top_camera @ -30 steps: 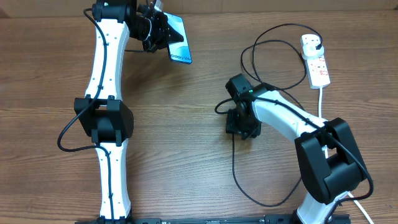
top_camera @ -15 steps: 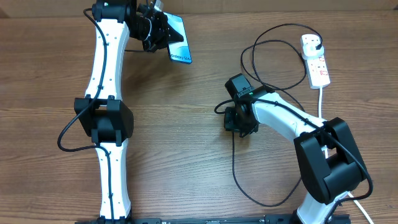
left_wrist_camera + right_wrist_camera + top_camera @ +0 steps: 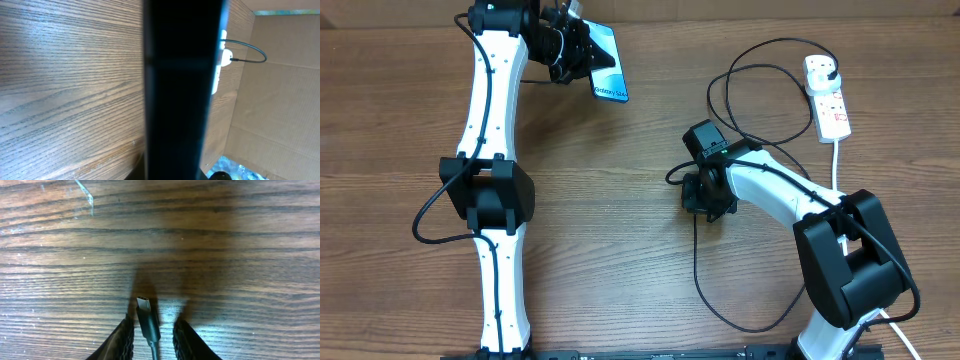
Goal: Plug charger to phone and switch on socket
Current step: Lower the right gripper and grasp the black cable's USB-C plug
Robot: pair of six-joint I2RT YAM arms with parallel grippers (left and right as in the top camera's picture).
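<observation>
Overhead, left-wrist and right-wrist views of a wooden counter (image 3: 620, 230), described from left to right.

**Left:** the left tool (image 3: 582, 55) is at the far edge of the counter, pressed together on the phone (image 3: 607, 62). The phone's blue screen faces up and tilts toward the centre. In the left-wrist view the phone (image 3: 182, 85) is seen edge-on as a dark upright bar. The socket (image 3: 218, 65) is partly visible behind it.

**Centre:** the right tool (image 3: 708, 200) is lowered to the counter over the charger (image 3: 698, 270), whose black cable runs from under it toward the near edge and loops back. In the right-wrist view the right tool (image 3: 154, 326) is slightly spread. Its fingers (image 3: 124, 339) stand on either side of the connector (image 3: 146, 314), which lies flat on the wood. A slim gap shows on the right side, so the connector is not pinched.

**Right:** the socket (image 3: 827, 98) lies near the far right corner. The plug (image 3: 830, 68) is seated in its upper outlet. The charger cable arcs away from the plug in wide loops toward the centre. A white cord (image 3: 837, 160) leaves the socket toward the near edge.
</observation>
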